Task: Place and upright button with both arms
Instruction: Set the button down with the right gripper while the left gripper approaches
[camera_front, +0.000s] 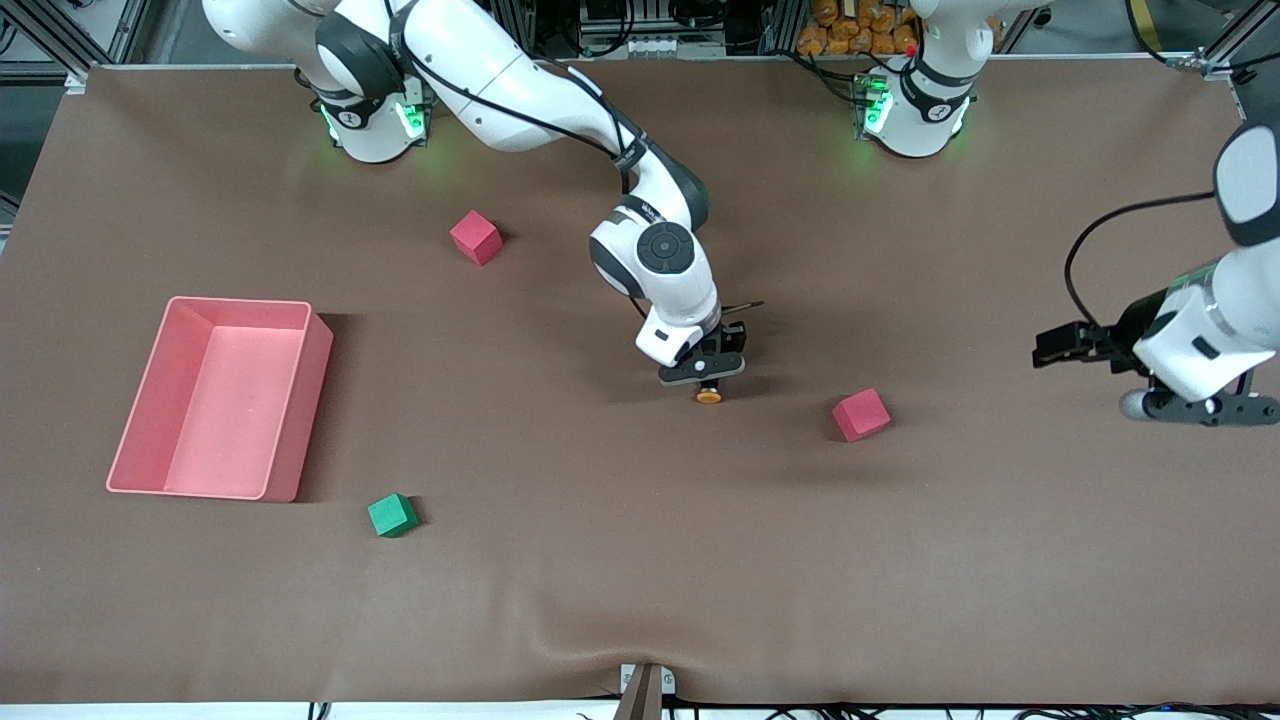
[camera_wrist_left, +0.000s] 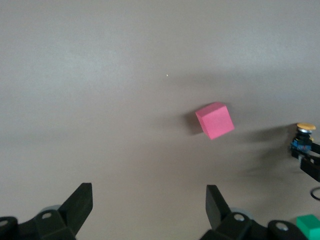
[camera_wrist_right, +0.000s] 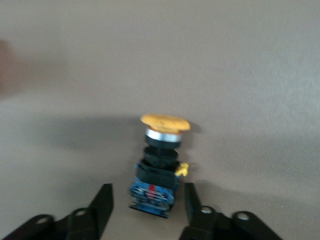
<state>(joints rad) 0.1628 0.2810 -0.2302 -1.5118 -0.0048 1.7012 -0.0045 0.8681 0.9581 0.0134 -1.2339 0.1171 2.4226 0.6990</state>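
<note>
A: Where is the button (camera_front: 709, 394)?

B: On the brown tabletop (camera_front: 620, 560), between the fingers of the right claw (camera_front: 704, 372), lying on its side with the orange cap pointing toward the front camera. The fingers flank its blue-and-black base with a gap on each side, so nothing is gripped.

A: And relative to it?

B: A red cube (camera_front: 861, 414) lies near it, toward the left arm's end. The left claw (camera_front: 1200, 407) is moving high over the table, wide open and empty.
</note>
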